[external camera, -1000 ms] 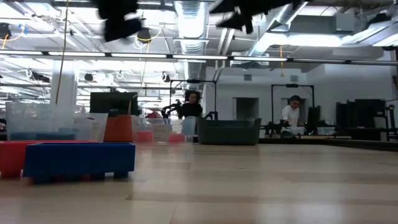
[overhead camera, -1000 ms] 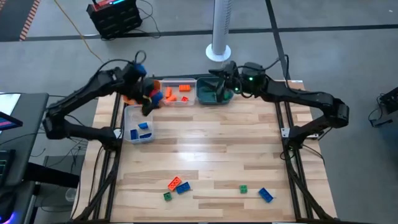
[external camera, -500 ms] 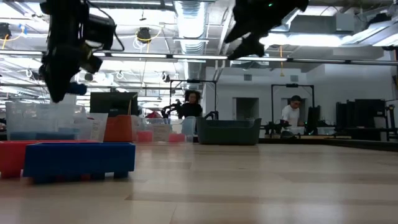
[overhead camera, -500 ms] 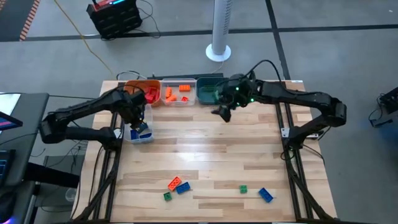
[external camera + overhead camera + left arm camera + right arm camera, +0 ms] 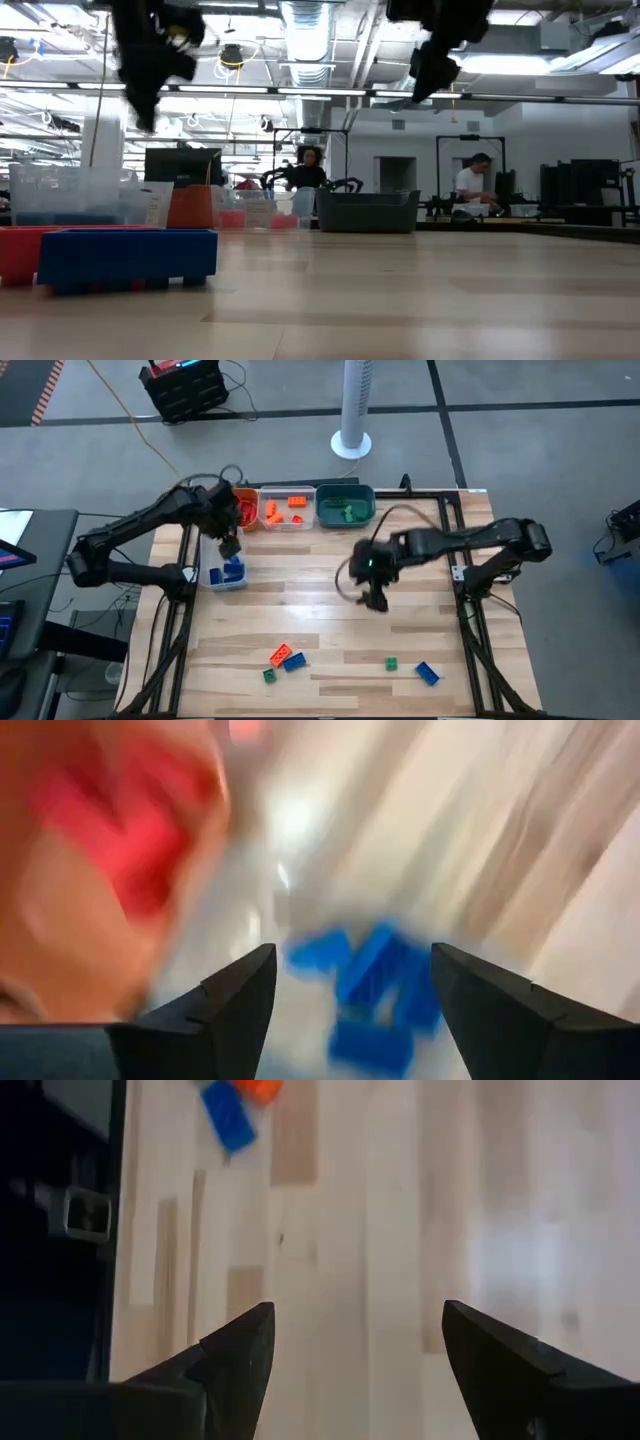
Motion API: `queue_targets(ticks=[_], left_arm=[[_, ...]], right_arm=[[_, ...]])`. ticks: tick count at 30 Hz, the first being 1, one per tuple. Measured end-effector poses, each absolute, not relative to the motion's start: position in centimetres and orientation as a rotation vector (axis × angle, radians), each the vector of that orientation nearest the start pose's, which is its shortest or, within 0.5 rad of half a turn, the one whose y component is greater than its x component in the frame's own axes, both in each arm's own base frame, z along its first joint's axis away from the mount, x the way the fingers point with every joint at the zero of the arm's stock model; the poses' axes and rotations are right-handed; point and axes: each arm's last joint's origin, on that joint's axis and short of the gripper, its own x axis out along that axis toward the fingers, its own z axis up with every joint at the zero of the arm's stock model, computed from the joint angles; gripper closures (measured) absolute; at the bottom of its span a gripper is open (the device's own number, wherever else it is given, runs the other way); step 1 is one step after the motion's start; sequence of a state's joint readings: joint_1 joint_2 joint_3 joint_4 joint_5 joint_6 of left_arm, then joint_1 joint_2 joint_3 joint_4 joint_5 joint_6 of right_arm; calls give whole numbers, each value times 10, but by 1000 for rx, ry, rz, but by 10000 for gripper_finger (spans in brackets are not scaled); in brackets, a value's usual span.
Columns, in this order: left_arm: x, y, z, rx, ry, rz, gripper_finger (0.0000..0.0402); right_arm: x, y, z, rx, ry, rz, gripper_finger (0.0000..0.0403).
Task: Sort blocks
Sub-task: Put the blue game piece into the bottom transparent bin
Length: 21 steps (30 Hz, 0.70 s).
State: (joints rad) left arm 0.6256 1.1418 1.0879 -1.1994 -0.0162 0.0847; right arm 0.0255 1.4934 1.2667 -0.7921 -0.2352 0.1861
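Looking straight down, loose blocks (image 5: pixel 286 658) lay at the near table edge, well apart from the right gripper (image 5: pixel 376 600) mid-table. Left gripper (image 5: pixel 229 547), fingers apart and empty, hung above the clear bin (image 5: pixel 212 581) holding blue blocks (image 5: pixel 232 571). Right wrist view: jaws apart, blue block (image 5: pixel 228 1122) ahead.

high: overhead, straight down, whole table (image 5: pixel 330 580)
low: table-top level, facing far room
wrists: close, facing down at table
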Motion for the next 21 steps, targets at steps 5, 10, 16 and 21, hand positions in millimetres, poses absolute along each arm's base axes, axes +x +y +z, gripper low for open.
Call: queue_targets(ticks=[5, 10, 16, 21], left_arm=[[177, 126, 336, -156, 954, 510, 148], [197, 140, 347, -151, 884, 433, 152], [201, 140, 355, -114, 861, 356, 152], [194, 135, 363, -65, 830, 348, 152]], right_arm=[[323, 45, 270, 229, 1015, 222, 112], [347, 69, 260, 144, 987, 286, 112], [345, 92, 233, 308, 1249, 161, 113], [314, 122, 220, 468, 1553, -68, 113]])
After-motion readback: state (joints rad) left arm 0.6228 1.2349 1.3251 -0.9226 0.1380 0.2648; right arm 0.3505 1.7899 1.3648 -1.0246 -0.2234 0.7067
